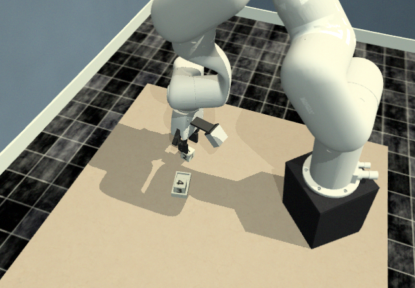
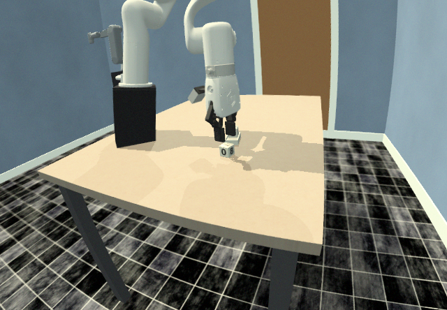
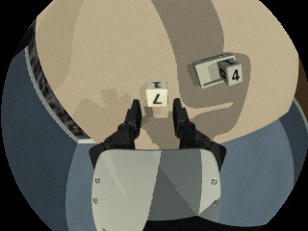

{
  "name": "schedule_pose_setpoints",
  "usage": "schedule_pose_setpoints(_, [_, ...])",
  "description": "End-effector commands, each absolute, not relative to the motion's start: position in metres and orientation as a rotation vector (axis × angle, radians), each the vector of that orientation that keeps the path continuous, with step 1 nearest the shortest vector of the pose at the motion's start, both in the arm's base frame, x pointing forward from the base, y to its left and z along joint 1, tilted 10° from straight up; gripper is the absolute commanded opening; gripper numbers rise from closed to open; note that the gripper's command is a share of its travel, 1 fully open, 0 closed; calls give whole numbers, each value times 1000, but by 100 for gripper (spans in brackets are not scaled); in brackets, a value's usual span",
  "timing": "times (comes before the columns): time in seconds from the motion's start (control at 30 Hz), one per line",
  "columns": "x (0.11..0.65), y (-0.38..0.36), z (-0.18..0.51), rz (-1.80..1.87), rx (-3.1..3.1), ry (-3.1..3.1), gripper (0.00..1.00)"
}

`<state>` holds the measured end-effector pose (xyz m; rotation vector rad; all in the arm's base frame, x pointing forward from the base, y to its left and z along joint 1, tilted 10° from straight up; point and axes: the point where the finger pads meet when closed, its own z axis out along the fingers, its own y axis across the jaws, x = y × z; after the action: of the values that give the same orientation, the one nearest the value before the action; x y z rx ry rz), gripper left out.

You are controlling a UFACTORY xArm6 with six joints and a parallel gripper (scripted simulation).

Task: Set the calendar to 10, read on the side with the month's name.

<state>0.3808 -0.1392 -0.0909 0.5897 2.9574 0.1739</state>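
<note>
My gripper (image 1: 183, 148) (image 2: 225, 133) (image 3: 157, 106) is partly open and empty, pointing down close above the loose cube. The loose white cube (image 1: 188, 155) (image 2: 226, 150) (image 3: 157, 96) sits on the table beyond the fingertips, a 7 on top; the top view shows a 2 on one side, the exterior view shows a 0 and what looks like an 8. The pale tray (image 1: 179, 196) (image 3: 206, 75) lies flat on the table. The other cube (image 1: 179, 182) (image 3: 235, 75) is in the tray, with a 4 on top and a 3 on one side. No month name is readable.
The tan table (image 1: 133, 244) (image 2: 144, 183) carries everything. The arm's black base block (image 1: 301, 204) (image 2: 135, 115) stands to the right in the top view. The tray stands a short way from the loose cube. Arm shadows cross the tray.
</note>
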Motion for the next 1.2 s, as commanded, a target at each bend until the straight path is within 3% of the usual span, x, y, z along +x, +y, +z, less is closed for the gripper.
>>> schedule_pose_setpoints(0.0, [383, -139, -96, 174, 588, 2951, 49])
schedule_pose_setpoints(1.17, [384, -139, -103, 174, 588, 2951, 49])
